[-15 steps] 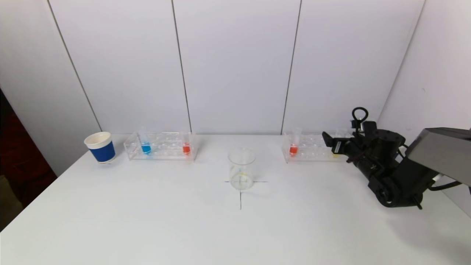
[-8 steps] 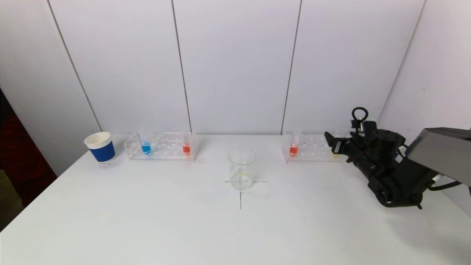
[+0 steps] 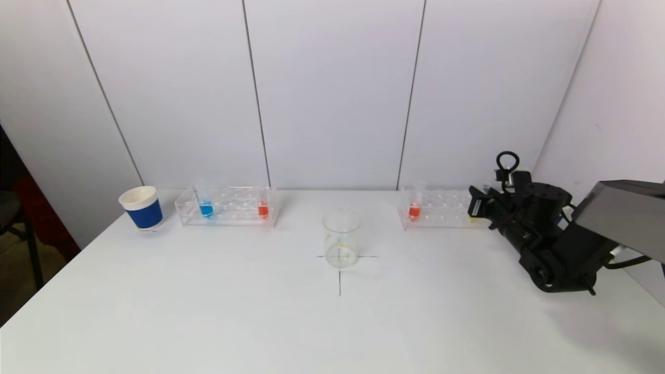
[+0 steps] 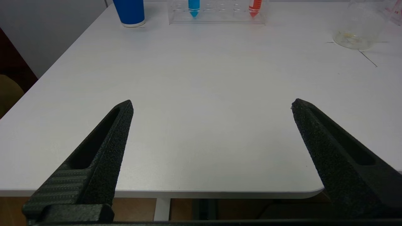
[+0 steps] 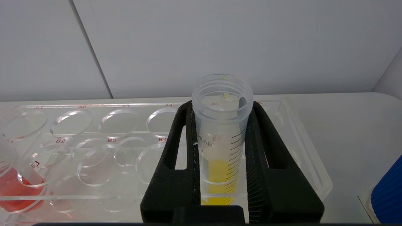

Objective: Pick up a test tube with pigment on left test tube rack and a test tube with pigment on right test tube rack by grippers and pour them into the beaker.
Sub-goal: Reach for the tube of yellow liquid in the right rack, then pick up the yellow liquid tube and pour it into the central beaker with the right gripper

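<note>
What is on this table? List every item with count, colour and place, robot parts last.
table: one, white, under everything.
beaker: one, clear, centre, on a cross mark.
left rack: one, clear, back left.
blue tube: one, left rack's left end.
red tube: one, left rack's right end.
right rack: one, clear, back right.
second red tube: one, right rack's left end.
yellow tube: one, right rack, slot B5.
cups: two, blue and white, far left and far right.
left gripper: open, over near table edge.
right gripper: shut on yellow tube.

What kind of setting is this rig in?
Likely a mock chemistry-lab bench: clear test tube racks holding coloured liquids, a glass beaker on a marked cross, plain white table and wall panels.
</note>
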`<state>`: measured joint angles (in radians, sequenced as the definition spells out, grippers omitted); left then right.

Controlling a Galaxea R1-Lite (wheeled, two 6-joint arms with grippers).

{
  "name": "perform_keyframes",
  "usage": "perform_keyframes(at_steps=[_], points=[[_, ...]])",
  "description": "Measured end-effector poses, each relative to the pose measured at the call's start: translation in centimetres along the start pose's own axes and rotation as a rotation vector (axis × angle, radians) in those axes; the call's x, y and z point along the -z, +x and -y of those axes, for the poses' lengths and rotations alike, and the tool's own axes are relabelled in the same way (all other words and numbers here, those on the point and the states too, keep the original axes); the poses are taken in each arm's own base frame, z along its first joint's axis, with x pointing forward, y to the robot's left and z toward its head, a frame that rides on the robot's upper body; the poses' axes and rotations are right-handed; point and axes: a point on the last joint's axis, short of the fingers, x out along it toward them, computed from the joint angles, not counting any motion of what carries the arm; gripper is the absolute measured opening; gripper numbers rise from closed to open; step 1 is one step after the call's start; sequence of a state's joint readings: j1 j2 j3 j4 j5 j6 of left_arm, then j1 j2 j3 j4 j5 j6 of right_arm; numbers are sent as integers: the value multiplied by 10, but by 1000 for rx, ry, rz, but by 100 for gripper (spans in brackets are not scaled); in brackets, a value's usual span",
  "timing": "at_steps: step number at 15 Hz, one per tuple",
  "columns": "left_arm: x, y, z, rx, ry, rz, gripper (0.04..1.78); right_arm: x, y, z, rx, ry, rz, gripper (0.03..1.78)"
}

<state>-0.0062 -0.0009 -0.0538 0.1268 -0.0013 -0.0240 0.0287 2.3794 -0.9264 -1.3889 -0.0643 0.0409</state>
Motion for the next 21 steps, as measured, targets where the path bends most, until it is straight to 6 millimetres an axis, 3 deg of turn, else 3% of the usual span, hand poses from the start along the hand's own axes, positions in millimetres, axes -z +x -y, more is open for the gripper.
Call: perform_keyframes(at_steps=[10,21], points=[[0,0,0,1,0,0,176,-4,-3,0,0,-1,-3,47],[0,0,0,0,0,0,176,-50,-18,-1,7,-5,17,47]])
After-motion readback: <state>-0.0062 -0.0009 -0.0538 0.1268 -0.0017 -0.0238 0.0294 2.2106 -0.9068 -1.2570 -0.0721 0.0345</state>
